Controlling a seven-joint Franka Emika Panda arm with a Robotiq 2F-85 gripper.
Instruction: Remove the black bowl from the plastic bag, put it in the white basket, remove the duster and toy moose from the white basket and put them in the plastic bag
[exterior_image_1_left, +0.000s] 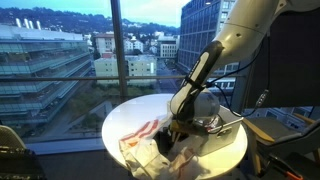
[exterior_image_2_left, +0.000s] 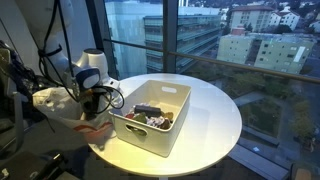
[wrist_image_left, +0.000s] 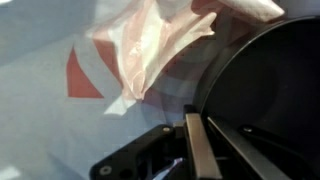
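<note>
In the wrist view the black bowl (wrist_image_left: 270, 90) fills the right side, lying inside the plastic bag (wrist_image_left: 150, 50), whose thin whitish film carries a red mark. My gripper (wrist_image_left: 205, 118) is shut, with its two fingers pressed together at the bowl's rim. In both exterior views the arm reaches down into the crumpled bag (exterior_image_1_left: 145, 140) (exterior_image_2_left: 55, 100) at the table's edge, where the gripper (exterior_image_1_left: 175, 130) (exterior_image_2_left: 97, 105) is half buried. The white basket (exterior_image_2_left: 160, 135) (exterior_image_1_left: 225, 122) stands beside the bag. Dark things (exterior_image_2_left: 148, 112) lie inside it; I cannot tell duster from toy moose.
Everything stands on a round white table (exterior_image_2_left: 220, 110) set close to a tall window (exterior_image_1_left: 60, 50). Cables and dark equipment (exterior_image_2_left: 20, 80) crowd the side behind the bag. A wooden piece of furniture (exterior_image_1_left: 290, 125) stands beyond the basket.
</note>
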